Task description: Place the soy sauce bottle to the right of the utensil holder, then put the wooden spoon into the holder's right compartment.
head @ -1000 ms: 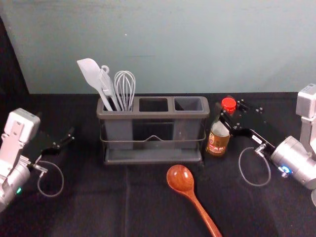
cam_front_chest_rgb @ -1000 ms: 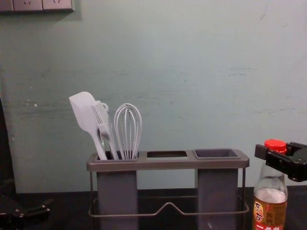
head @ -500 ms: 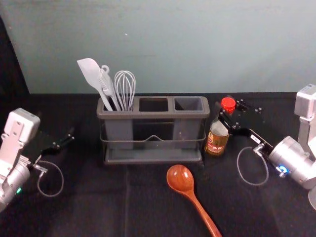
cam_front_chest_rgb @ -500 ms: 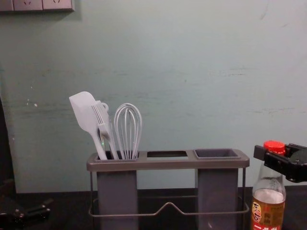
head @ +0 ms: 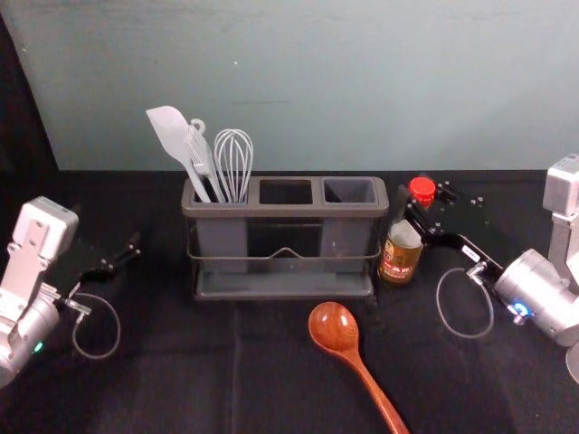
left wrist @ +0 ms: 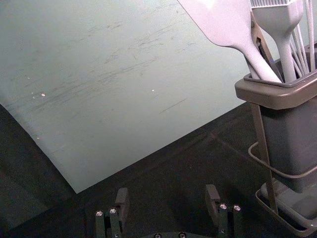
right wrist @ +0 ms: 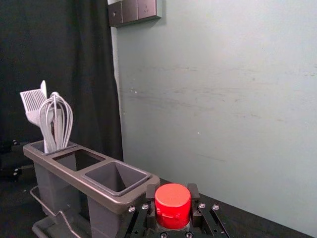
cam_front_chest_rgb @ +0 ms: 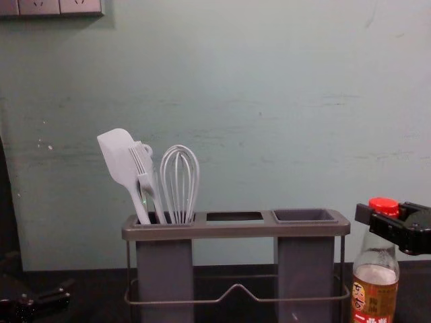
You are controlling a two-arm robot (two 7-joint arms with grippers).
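Soy sauce bottle (cam_front_chest_rgb: 375, 299) nudged slightly nearer the utensil holder (head: 285, 211), at its three o'clock, my right gripper (right wrist: 172, 197) clamped round its neck; placing looks nearly done. Left gripper (left wrist: 167, 194) parked open, nine o'clock; wooden spoon (head: 335, 327) waits, five o'clock.

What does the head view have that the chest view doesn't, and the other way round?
Head view adds: the reddish-brown wooden spoon on the black cloth.
Chest view adds: the pinkish wall panel with small slots, top left.
Shared: the three-slot grey rectangular holder, its pale spatula and wire whisk, the red-capped glass sauce bottle, the right gripper at its neck, the left gripper off the holder's left.
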